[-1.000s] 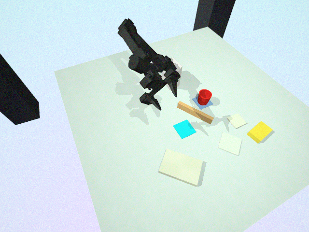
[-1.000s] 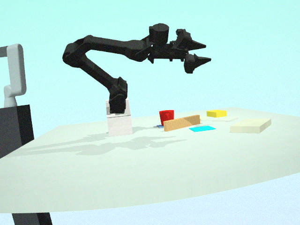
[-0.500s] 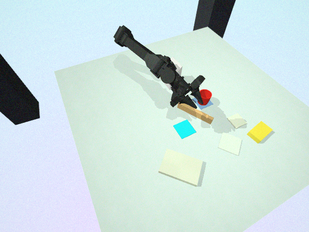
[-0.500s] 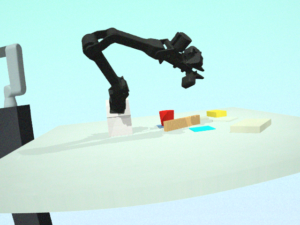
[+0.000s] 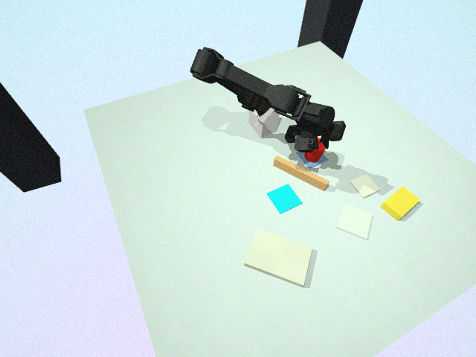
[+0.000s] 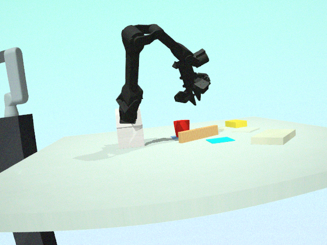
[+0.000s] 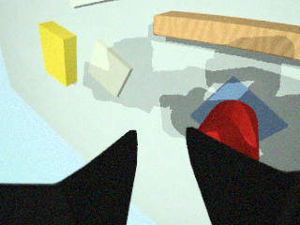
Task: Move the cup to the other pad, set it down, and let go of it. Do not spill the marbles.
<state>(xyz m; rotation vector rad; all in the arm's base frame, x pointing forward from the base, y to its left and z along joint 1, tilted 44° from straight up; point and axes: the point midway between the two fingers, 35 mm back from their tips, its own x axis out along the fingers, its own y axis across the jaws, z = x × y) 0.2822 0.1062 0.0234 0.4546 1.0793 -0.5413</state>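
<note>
One red cup sits upright on the blue pad, behind the wooden bar. Gripper hovers above, jaws partly closed, empty. Rigid, probably light, tippy load: grip mid-wall, keep level.

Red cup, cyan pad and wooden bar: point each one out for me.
red cup point(image 6: 181, 127), exterior view, on its side wall.
cyan pad point(image 5: 284, 198), top view, at the middle of its face.
wooden bar point(image 5: 300, 172), top view, on its upper face.
</note>
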